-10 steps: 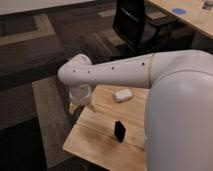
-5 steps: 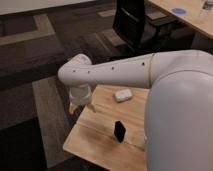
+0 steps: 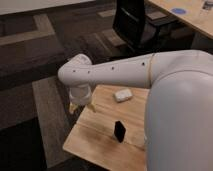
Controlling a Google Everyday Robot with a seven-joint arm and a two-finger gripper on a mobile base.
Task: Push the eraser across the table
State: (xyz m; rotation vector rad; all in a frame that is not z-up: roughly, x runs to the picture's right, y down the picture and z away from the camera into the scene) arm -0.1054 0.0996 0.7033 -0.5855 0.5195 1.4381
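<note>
My gripper hangs over far corner of table. It's open. I see nothing in it. Eraser stands mid-table, apart from gripper. Case near table's far edge.

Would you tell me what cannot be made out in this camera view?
Camera view:
- table: right side hidden behind the robot's arm.
- eraser: too small and dark to show its label.
- hand, at the table's far left edge: mostly hidden under the wrist.
</note>
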